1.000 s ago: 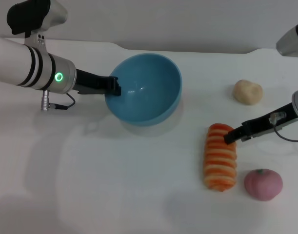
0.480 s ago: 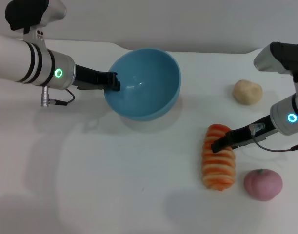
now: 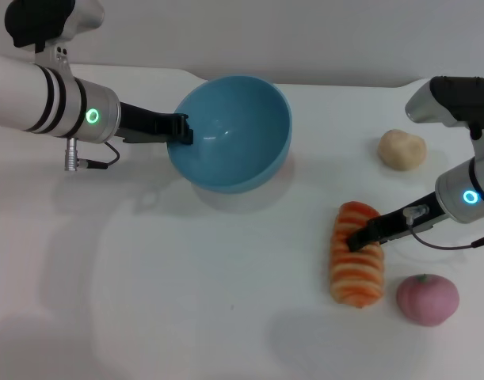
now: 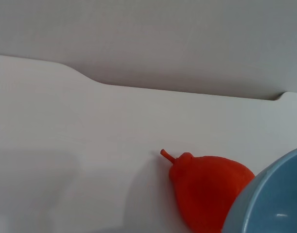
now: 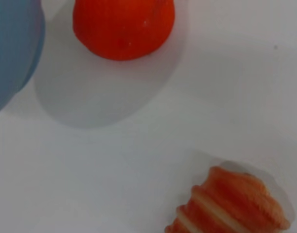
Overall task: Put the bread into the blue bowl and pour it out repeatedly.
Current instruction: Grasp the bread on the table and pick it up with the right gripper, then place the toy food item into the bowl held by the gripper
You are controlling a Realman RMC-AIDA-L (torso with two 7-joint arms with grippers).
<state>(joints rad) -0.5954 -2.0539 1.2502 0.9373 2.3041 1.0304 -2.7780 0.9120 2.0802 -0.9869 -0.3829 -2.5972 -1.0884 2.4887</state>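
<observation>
The left gripper (image 3: 181, 131), jaws clamped on the tilted blue bowl (image 3: 234, 134), risks slipping; the right gripper (image 3: 357, 238), jaws' state unclear, could nudge the bread (image 3: 356, 265) away.

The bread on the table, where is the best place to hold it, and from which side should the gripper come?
Probably across its middle, from above. The bread lies flat on the table, its long axis running away from the robot, so its narrow width suits the jaws. The right gripper is already over its far half. The pink round fruit sits close by its near end, so that end is cramped.
</observation>
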